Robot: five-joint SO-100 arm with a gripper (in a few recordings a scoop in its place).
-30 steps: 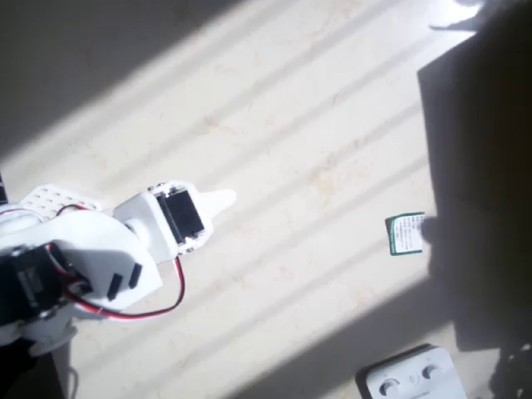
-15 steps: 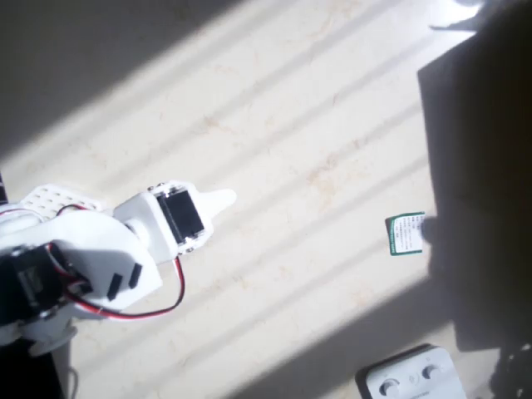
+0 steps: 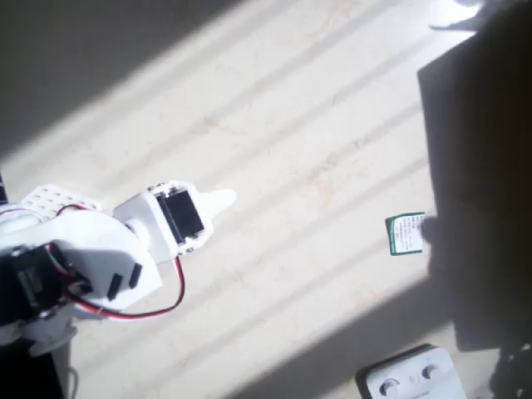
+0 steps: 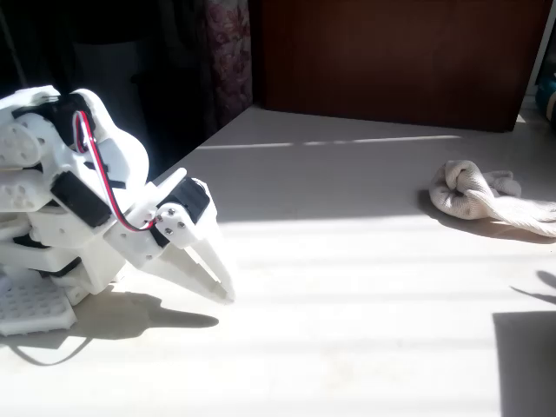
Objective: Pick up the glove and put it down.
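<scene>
The glove [image 4: 479, 194] is an off-white, lumpy bundle of soft fabric lying on the table at the far right of the fixed view, partly in shadow. My white gripper [image 4: 224, 293] is folded low beside the arm's base at the left, a long way from the glove. Its fingers [image 4: 201, 265] point down toward the tabletop and lie together, shut, with nothing between them. From overhead the gripper [image 3: 224, 199] shows as a single white tip pointing right over the sunlit surface.
A small green-and-white card [image 3: 405, 233] lies at the right of the overhead view. A white plastic box with round buttons [image 3: 413, 378] sits at the bottom right. A dark wooden panel [image 4: 391, 61] stands behind the pale table [image 4: 347, 261].
</scene>
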